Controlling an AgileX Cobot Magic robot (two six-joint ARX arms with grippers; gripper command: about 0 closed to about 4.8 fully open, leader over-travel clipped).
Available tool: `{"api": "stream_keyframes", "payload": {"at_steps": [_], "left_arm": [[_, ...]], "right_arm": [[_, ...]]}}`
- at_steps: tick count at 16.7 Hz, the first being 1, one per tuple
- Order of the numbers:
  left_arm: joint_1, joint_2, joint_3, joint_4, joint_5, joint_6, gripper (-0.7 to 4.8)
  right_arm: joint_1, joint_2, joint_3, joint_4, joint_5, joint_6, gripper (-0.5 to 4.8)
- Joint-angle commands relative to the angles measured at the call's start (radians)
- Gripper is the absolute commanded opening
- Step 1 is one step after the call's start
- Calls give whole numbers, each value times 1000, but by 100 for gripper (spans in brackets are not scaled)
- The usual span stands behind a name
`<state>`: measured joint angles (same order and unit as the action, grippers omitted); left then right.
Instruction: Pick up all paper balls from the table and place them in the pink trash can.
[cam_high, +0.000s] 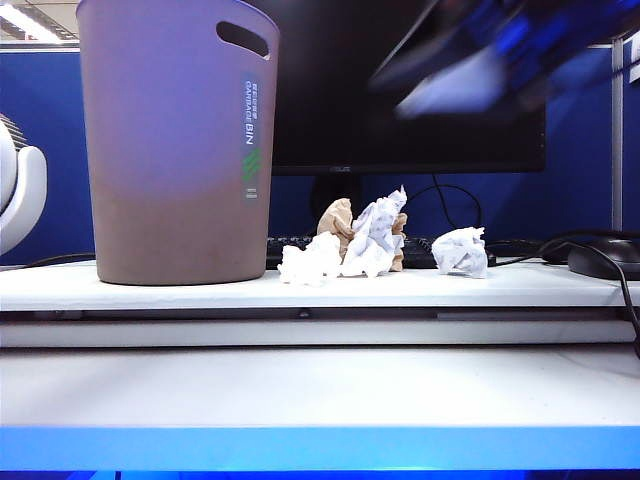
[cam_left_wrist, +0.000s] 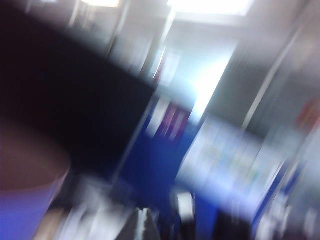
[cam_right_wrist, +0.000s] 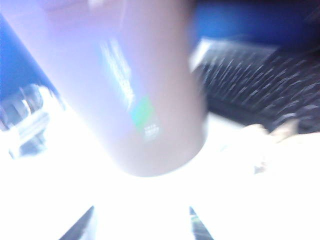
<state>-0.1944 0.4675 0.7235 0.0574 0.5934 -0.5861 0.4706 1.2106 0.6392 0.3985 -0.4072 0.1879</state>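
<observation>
"GARBAGE BIN" is read on the pink trash can (cam_high: 170, 150), close before the part-open, empty right gripper (cam_right_wrist: 142, 225). The left gripper, unseen, is shut. The paper balls (cam_high: 372, 240) are left on the white table (cam_high: 300, 390).

Paper balls (cam_high: 372, 245) on table (cam_high: 300, 290), right of trash can (cam_high: 175, 140); keyboard (cam_high: 420, 252) behind.

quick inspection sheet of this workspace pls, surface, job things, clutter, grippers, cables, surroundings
surface: white table, stepped tiers, blue front edge.
job's things: pink trash can upright on upper tier, left; white paper balls and a tan paper ball to its right, on the table.
clutter: keyboard behind the balls, mouse far right.
grippers: right gripper open, facing the can, holding nothing; right arm a blur at upper right; left gripper not seen, view blurred.
cables: black cable over the right edge.
surroundings: monitor, blue partition.
</observation>
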Motion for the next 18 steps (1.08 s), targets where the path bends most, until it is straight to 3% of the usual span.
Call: {"api": "stream_keyframes", "payload": {"at_steps": [1,2,4,13,14,15,16,17,18], "left_arm": [[0,129,62,-306,17,269,-5],[0,145,62,-343,-8,303,-5],[-2,167,62,-393,-21,355,-5],[-2,167,62,-380,-9,377,-5],[-2,167,62,-375,-2,375,-5],[-2,167,62,-373,7,372,-5],[-2,167,62,-374,22,372,-5],[-2,167,61,-378,31,374,-5],[-2,167,61,-379,41,377,-5]], "right_arm": [[68,283,155,-10,90,-114,345],[73,340,193,-22,89,-114,348],[78,446,264,-29,101,-182,415],[123,581,299,-85,118,-197,412],[130,594,299,-77,119,-197,360],[130,598,299,-77,117,-197,241],[136,598,299,-75,121,-207,59],[136,598,299,-57,121,-223,0],[136,598,299,-34,121,-223,-1]]}}
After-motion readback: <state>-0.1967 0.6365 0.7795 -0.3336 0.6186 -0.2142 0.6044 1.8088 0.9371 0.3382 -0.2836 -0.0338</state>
